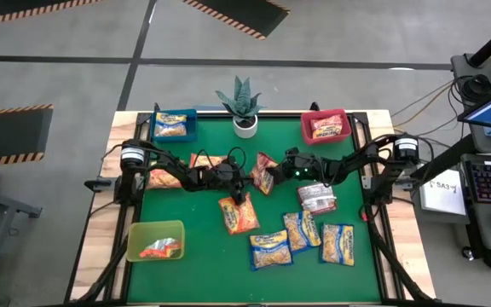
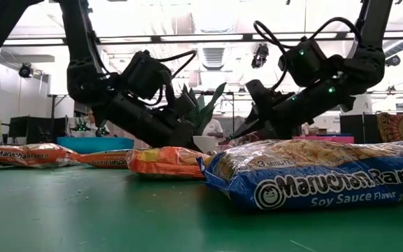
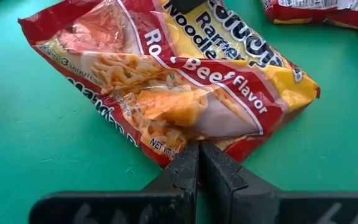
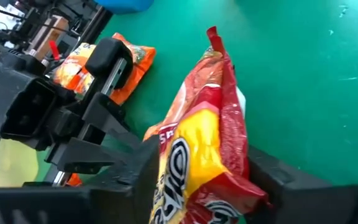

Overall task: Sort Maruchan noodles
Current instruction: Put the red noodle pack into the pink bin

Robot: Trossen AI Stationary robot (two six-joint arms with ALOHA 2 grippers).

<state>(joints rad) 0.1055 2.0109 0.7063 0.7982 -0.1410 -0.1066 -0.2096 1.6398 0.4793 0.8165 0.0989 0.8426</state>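
Already the right end effector is closing on a red beef packet at one end, which could slip if lifted quickly.

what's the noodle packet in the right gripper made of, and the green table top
The red-and-yellow packet between the right gripper fingers looks like thin glossy plastic film: it creases, crinkles and catches highlights. The table top looks like a matte green mat, perhaps rubber or felt; it shows faint scuffs and little shine.
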